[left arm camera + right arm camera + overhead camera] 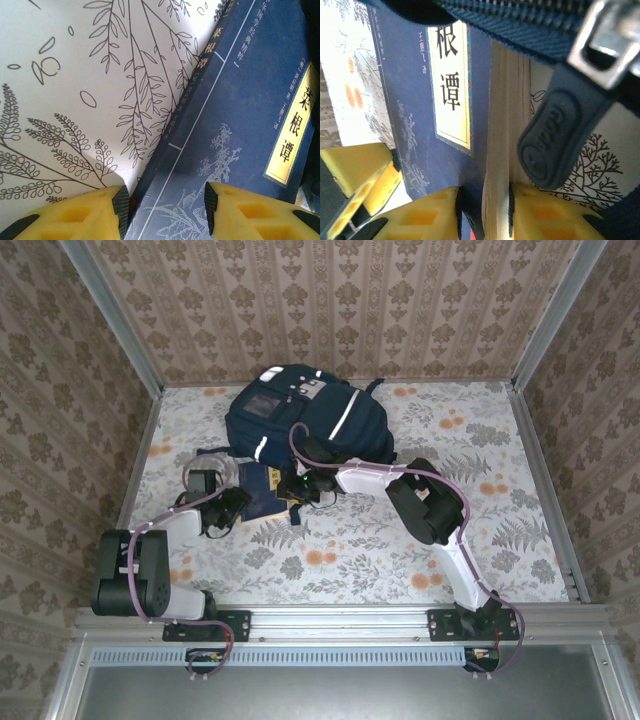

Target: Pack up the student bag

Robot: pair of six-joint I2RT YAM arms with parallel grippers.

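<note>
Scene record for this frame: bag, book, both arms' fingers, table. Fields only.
bag: navy student bag, far centre of table
book: navy book, yellow title label, in front of the bag
left gripper: fingers straddle book's spine edge; contact unclear
right gripper: fingers closing on book's page edge
zipper pull: hangs beside right fingers

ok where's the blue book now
Top view: the blue book lies on the table left of centre, just in front of the student bag, between the left gripper and right gripper.
</note>
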